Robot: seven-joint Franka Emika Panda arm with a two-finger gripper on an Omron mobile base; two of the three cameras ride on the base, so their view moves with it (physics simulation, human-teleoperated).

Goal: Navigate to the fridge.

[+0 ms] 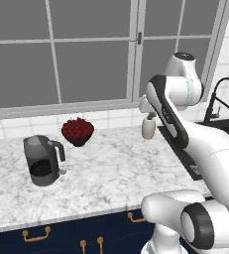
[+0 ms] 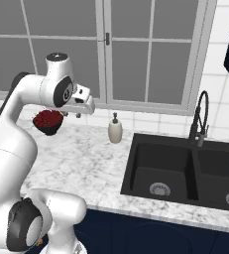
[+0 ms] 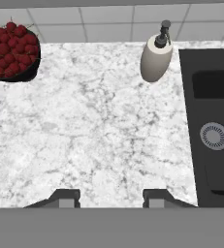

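The fridge is out of view. My gripper hangs above the white marble counter, pointing down at bare stone, open, with nothing between its two dark fingertips. In the right base view the hand sits high over the counter, in front of the window and close to the bowl of red fruit.
A black bowl of red cherries and a dark grey kettle stand on the counter's left part. A beige soap dispenser stands beside the black double sink with its black faucet. Navy cabinets with gold handles run below, and a large window lies behind.
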